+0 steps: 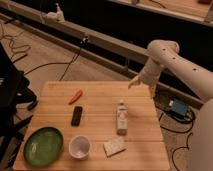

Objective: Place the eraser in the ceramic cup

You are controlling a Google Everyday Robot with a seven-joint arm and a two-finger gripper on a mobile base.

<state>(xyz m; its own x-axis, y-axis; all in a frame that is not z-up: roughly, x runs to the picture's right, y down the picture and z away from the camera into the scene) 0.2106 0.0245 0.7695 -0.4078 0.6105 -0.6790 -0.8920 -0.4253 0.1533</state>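
I see a pale wooden table (pixel 145 150) with a plank-grained top. The eraser (pixel 76 115) is a small, flat, matte black bar with rounded ends, lying flat left of centre. Directly at its 6 o'clock, apart from it, stands the ceramic cup (pixel 79 146), round, white, thin-walled and upright. At the cup's 9 o'clock is a glossy green bowl (pixel 44 146), and at its 3 o'clock a beige block (pixel 114 146). A slim white bottle (pixel 121 117) lies near centre. The gripper (pixel 134 82) hangs over the far edge at 1 o'clock. It is open.
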